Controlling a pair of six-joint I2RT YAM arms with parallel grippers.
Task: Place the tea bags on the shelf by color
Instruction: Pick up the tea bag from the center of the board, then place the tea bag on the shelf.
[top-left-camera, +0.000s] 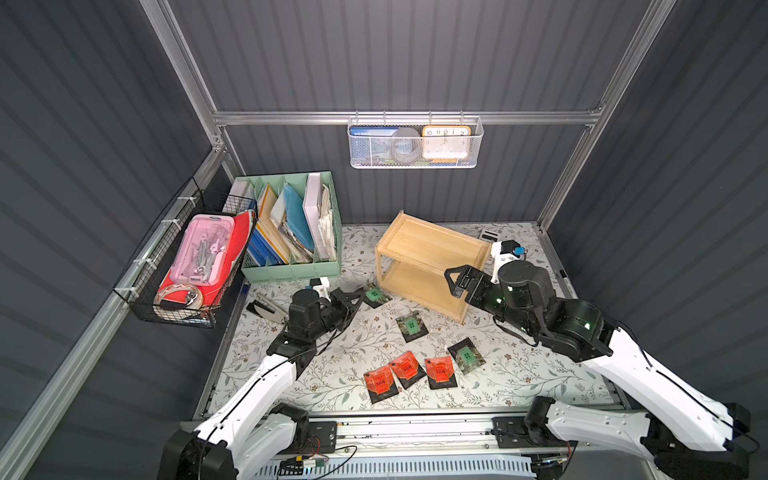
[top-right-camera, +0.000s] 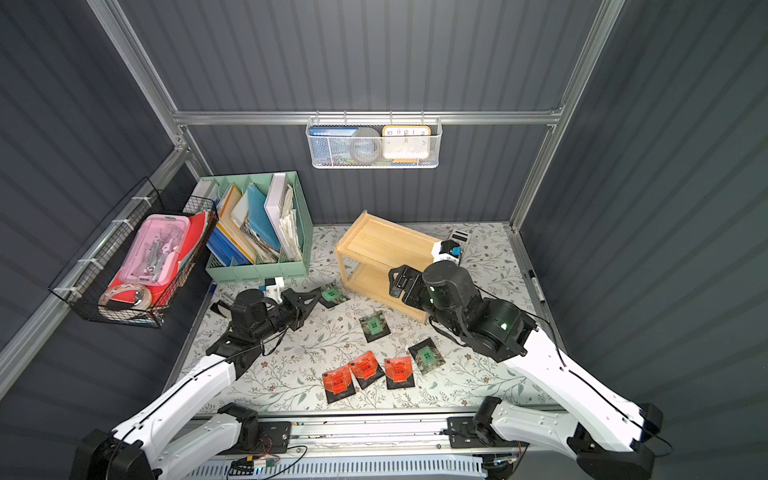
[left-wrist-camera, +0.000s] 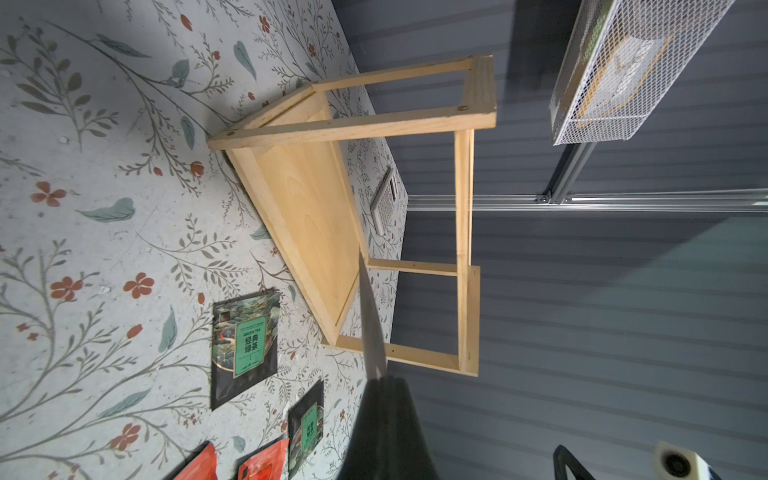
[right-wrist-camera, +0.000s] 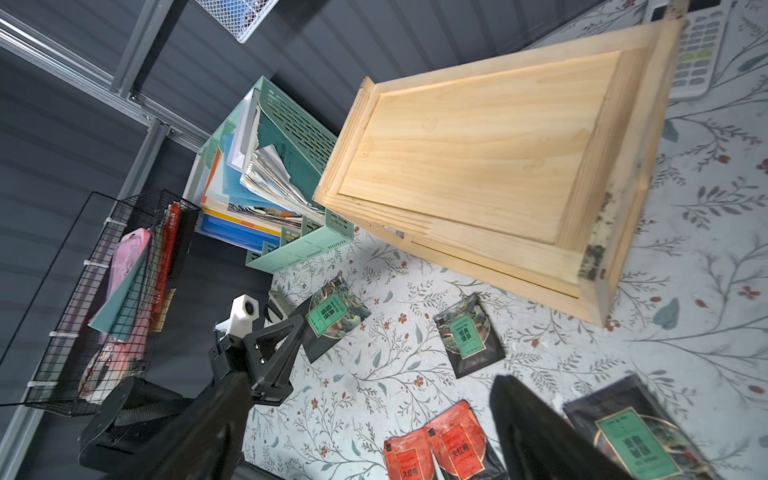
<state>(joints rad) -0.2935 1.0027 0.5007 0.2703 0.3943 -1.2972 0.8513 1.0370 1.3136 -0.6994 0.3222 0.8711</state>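
We hold green tea bag (right-wrist-camera: 332, 311) by corner in left gripper (top-left-camera: 359, 296), jaws clamped. Likely light, floppy, slick: we pinch edge. Right gripper (top-left-camera: 452, 284) wide, empty, beside shelf (top-left-camera: 432, 245).

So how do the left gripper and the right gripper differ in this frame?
The left gripper is shut, pinching the edge of a green tea bag; the right gripper is open and grips nothing. The left gripper sits low over the mat near the file organizer; the right gripper hovers at the shelf. Both are black and point toward the shelf.
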